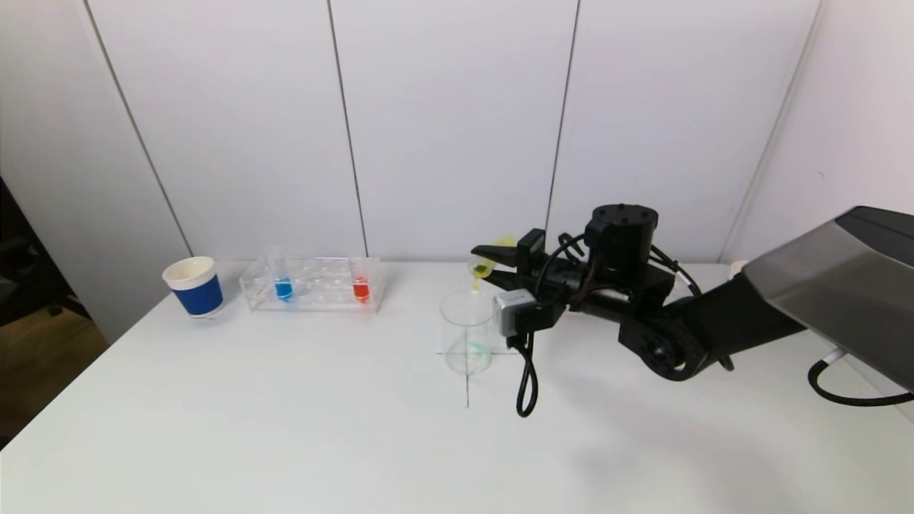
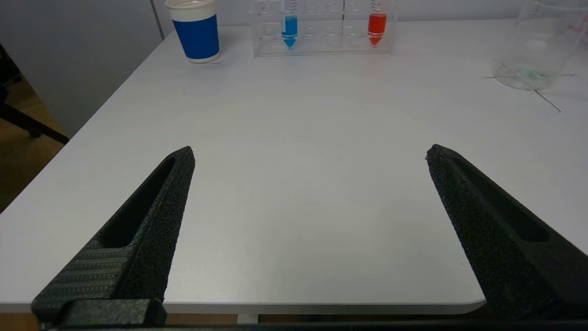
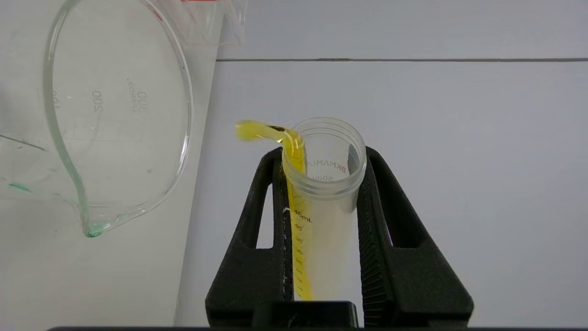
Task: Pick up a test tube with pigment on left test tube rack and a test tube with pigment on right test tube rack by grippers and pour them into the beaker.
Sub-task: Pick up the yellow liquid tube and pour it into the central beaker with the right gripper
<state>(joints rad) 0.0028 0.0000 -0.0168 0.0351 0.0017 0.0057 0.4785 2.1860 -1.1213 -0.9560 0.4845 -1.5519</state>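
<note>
My right gripper is shut on a clear test tube holding yellow pigment, tipped on its side just above the glass beaker. Yellow liquid runs out of the tube's mouth toward the beaker's rim. The beaker holds a little greenish liquid at its bottom. The left rack stands at the back left with a blue tube and a red tube. My left gripper is open and empty over the table's front left edge, out of the head view. The right rack is out of view.
A blue and white paper cup stands left of the rack. A black cable hangs from my right wrist down to the table beside the beaker. The white wall stands close behind the table.
</note>
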